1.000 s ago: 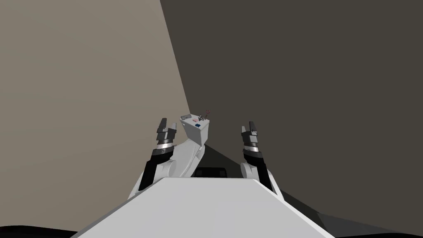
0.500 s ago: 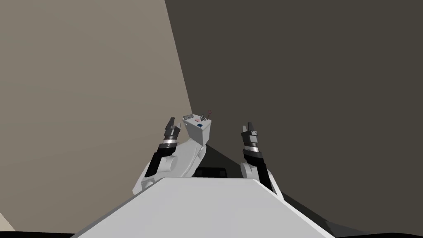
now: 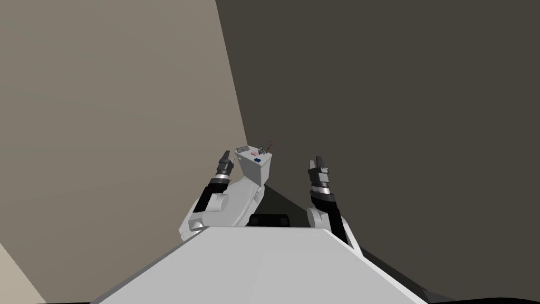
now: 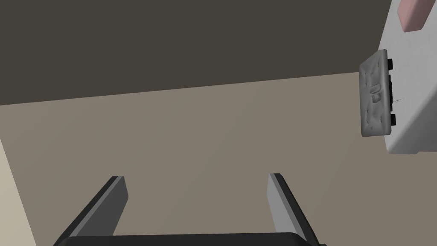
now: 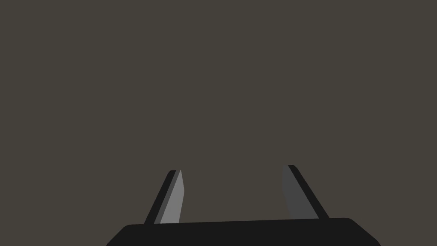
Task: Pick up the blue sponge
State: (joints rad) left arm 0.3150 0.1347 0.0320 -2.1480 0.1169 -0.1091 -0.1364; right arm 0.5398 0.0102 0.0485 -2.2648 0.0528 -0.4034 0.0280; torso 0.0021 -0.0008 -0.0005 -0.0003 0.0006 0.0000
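A small blue sponge (image 3: 258, 159) lies on top of a white box-like stand (image 3: 256, 170) in the corner where two walls meet. My left gripper (image 3: 225, 157) is raised just left of the stand, beside its top edge; its fingers (image 4: 117, 198) stand open with nothing between them. The stand's corner (image 4: 416, 106) shows off to one side of that hand. My right gripper (image 3: 318, 162) is held up to the right of the stand, apart from it, open and empty (image 5: 232, 192).
On the stand's top also lie a grey padded slab (image 4: 375, 99), a pink item (image 3: 251, 153) and a small red-tipped object (image 3: 269, 143). A tan wall (image 3: 105, 132) stands left, a dark wall (image 3: 395, 105) right. A white curved body (image 3: 240, 198) sits below the stand.
My left arm has swung right toward the stand, its gripper now beside the stand's top edge. The head view has shifted a little. The right arm has stayed in place.
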